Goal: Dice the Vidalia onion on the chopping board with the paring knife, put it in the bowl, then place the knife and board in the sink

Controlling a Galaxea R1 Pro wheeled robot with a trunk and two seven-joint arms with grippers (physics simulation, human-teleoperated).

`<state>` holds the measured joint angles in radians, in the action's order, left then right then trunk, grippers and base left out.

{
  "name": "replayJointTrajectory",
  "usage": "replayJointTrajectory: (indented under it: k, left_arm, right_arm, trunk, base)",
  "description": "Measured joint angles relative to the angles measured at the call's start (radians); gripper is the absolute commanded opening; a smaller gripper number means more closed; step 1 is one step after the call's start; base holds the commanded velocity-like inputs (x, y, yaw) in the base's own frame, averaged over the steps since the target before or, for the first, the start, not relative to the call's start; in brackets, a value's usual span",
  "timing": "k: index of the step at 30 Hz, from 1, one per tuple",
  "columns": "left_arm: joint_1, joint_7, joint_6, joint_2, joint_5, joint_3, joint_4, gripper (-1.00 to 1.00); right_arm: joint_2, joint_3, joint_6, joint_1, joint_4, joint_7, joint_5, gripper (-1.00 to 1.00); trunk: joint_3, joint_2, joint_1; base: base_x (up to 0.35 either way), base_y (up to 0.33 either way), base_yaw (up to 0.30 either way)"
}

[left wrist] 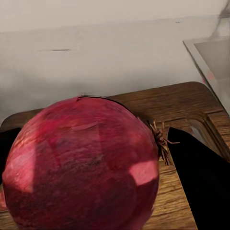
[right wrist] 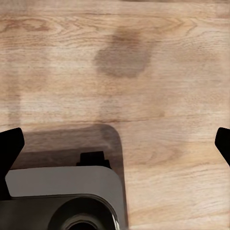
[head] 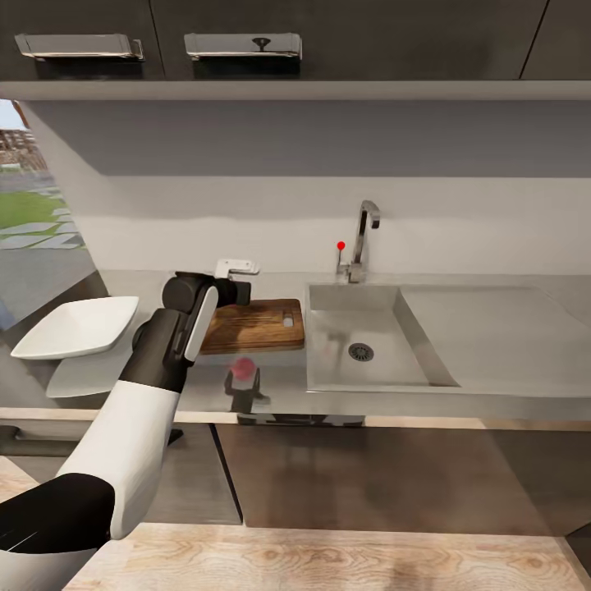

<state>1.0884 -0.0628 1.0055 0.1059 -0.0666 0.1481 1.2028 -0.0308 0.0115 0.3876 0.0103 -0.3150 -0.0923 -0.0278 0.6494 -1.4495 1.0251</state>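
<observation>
The pinkish-red Vidalia onion [left wrist: 81,163] sits between the dark fingers [left wrist: 203,184] of my left gripper [left wrist: 103,165], which is shut on it just above the dark brown chopping board [left wrist: 177,103]. In the head view my left arm reaches over the board [head: 263,324], its gripper [head: 234,293] mostly hidden behind the wrist. A pink blur [head: 242,368] on the glossy countertop [head: 271,382] looks like the onion's reflection. The white square bowl [head: 78,327] stands left of the board. The sink [head: 394,357] lies to the right of the board. My right gripper [right wrist: 115,143] hangs open over the floor. The paring knife is out of view.
A tall steel faucet [head: 365,238] with a red-knobbed lever [head: 341,245] stands behind the basin, and a drainboard [head: 492,336] stretches to its right. Dark cabinets hang overhead. Pale wooden floor [right wrist: 143,57] and part of my base [right wrist: 62,191] lie under the right gripper.
</observation>
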Motion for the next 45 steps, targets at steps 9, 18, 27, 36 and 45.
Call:
replayJointTrajectory:
  k: [9, 18, 27, 36, 45]
  left_arm:
    - [0.000, 0.000, -0.001, 0.000, -0.001, 0.001, -0.035, -1.00]
    - [0.000, 0.001, -0.002, 0.000, -0.001, 0.001, -0.075, -1.00]
    - [0.000, 0.001, -0.003, 0.001, -0.001, 0.001, -0.091, -1.00]
    - [0.000, 0.001, -0.003, 0.002, -0.001, 0.001, -0.091, -1.00]
    - [0.000, 0.001, -0.003, 0.002, -0.002, 0.001, -0.092, -1.00]
  right_arm:
    - [0.000, 0.000, 0.000, 0.000, 0.000, 0.000, 0.000, 1.00]
    - [0.000, 0.000, 0.000, 0.000, 0.000, 0.000, 0.000, 1.00]
    - [0.000, 0.000, 0.000, 0.000, 0.000, 0.000, 0.000, 1.00]
    - [0.000, 0.000, 0.000, 0.000, 0.000, 0.000, 0.000, 1.00]
    - [0.000, 0.000, 0.000, 0.000, 0.000, 0.000, 0.000, 1.00]
  trunk:
    - [0.000, 0.000, 0.000]
    - [0.000, 0.000, 0.000]
    - [0.000, 0.000, 0.000]
    - [0.000, 0.000, 0.000]
    - [0.000, 0.000, 0.000]
  base:
    - [0.000, 0.000, 0.000]
    - [0.000, 0.000, 0.000]
    - [0.000, 0.000, 0.000]
    - [0.000, 0.000, 0.000]
    - [0.000, 0.000, 0.000]
